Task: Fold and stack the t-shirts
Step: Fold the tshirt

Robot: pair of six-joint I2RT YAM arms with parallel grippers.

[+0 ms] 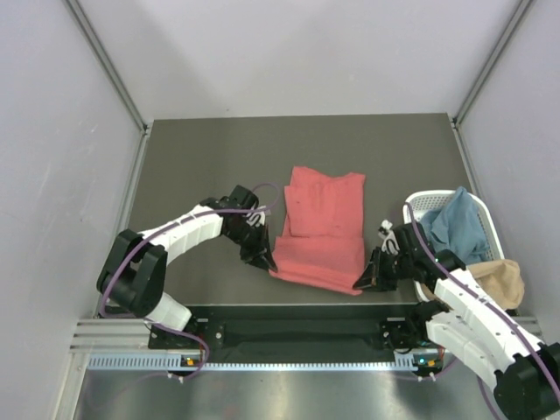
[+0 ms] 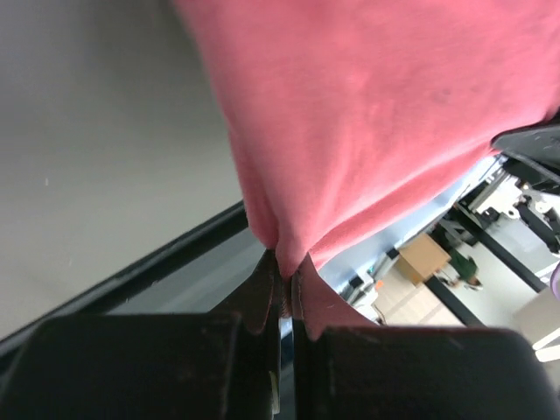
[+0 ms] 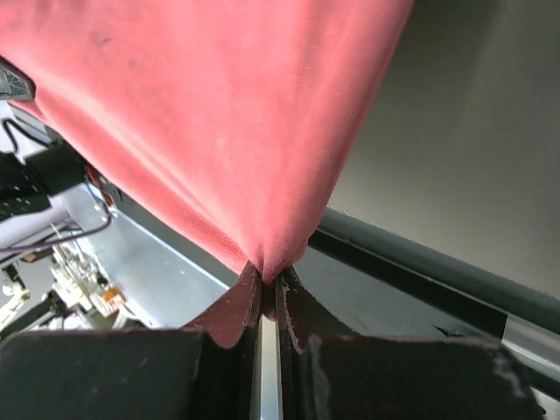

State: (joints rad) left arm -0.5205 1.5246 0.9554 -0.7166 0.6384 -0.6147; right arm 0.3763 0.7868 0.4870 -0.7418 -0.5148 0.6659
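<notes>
Left fingers pinched shut on the near-left corner of the coral-red t-shirt, which lies partly folded at mid-bench. Right fingers clamped shut on its near-right corner. Far right: blue t-shirt and tan t-shirt heaped at the white basket.

Both arms bent inward and low, left pincer and right pincer clamped tight.

Left end effector pinches coral-red t-shirt — cloth hanging taut.
</notes>
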